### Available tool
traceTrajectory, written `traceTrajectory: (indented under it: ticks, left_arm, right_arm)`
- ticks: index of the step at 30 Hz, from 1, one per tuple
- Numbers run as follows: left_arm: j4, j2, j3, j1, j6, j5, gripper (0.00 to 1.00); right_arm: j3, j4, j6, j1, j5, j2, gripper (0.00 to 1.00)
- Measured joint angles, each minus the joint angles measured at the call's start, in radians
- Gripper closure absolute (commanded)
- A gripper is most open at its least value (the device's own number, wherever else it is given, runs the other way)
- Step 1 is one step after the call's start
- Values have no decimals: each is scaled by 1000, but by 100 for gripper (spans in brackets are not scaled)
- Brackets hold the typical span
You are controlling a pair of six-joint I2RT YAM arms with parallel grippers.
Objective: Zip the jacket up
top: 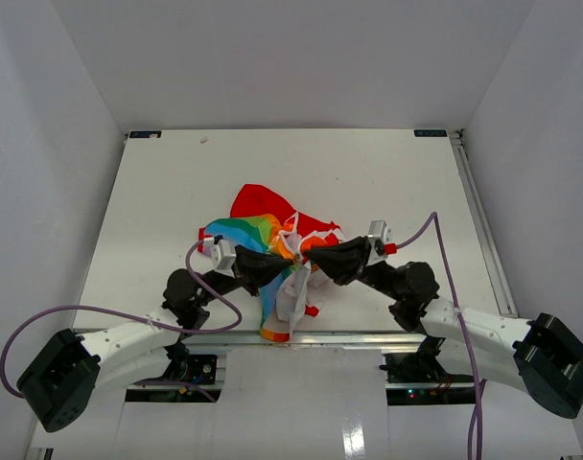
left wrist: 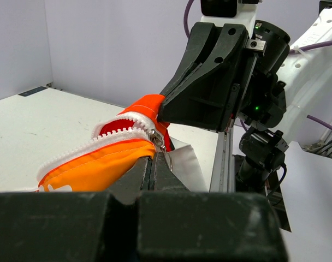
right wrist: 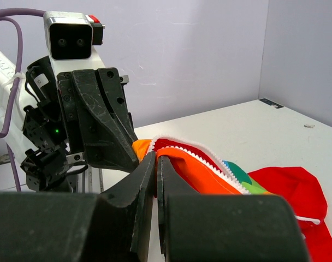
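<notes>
Top external view puts the two arm bases at the near edge of the white table, with a purple cable looping from the left arm. Just beyond them the left gripper and the right gripper meet tip to tip over the near middle of the table. Both are in the bunched jacket. A rainbow and white fold hangs toward the near table edge, while a red part lies flat on the table farther back.

From the left wrist, the left gripper has its fingers pressed together. They nip the edge of the orange fabric of the jacket right below the metal slider. White zipper teeth run along the fold away to the left. Immediately past the slider, the right gripper bites the red-orange cloth from the opposite side, jaws together.

From the right wrist, the right gripper is likewise closed on a thin edge of the jacket. The left gripper touches the same bunch just behind it. The zipper teeth curve off to the right past green and yellow stripes, and red fabric rests on the table farther out. Pale walls stand at the back.
</notes>
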Motion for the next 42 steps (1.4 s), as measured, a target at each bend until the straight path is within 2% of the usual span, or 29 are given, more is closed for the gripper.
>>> traceTrajectory:
  ticks: [19, 42]
  left_arm:
    - [28, 68, 30, 1, -23, 74, 100]
    - [-14, 117, 74, 1, -23, 69, 100]
  right_arm:
    - [4, -4, -19, -5, 2, -1, 92]
    - [11, -43, -22, -10, 43, -16, 92]
